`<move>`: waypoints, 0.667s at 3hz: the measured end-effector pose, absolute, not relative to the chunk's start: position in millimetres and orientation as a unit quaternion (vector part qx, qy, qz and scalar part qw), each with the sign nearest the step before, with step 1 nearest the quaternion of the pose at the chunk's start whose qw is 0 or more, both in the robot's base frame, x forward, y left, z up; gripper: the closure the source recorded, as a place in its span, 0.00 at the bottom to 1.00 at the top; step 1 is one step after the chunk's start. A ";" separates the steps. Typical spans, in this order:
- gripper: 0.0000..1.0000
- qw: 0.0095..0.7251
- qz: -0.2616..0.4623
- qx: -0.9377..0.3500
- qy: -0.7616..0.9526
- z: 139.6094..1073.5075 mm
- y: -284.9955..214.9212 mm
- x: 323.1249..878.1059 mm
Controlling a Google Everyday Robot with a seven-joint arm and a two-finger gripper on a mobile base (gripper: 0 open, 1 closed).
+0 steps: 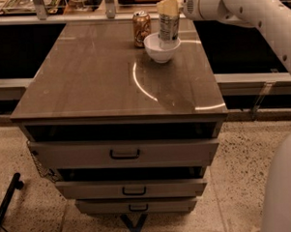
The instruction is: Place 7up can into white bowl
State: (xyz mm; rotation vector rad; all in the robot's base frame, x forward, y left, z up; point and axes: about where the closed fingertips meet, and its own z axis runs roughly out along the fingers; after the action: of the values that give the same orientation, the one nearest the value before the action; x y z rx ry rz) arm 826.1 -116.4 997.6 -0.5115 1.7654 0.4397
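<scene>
Camera view looks down on a shiny brown table top (100,76) with three drawers (125,153) under it, and a speckled floor (236,201) below. Near the far edge, the 7up can (168,27) stands up straight inside the white bowl (159,52), with an orange-brown can (141,28) just beside the bowl. The gripper (168,6) comes in from the right on a white arm (247,9) and squeezes the top of the 7up can.

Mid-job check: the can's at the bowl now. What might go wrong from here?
The gripper holds the 7up can upright with its base inside the white bowl. The can is tall for that small bowl, so it may tip out on release. The orange-brown can stands close beside the bowl; a tipping can might knock it.
</scene>
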 end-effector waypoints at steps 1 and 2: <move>0.84 0.584 0.191 -0.199 0.764 986.1 -122.0 827.0; 0.59 0.598 0.199 -0.178 0.755 978.4 -128.6 826.6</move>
State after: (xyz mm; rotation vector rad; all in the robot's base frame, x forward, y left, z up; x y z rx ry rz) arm 826.6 -128.6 978.4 -0.4128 1.7526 0.4615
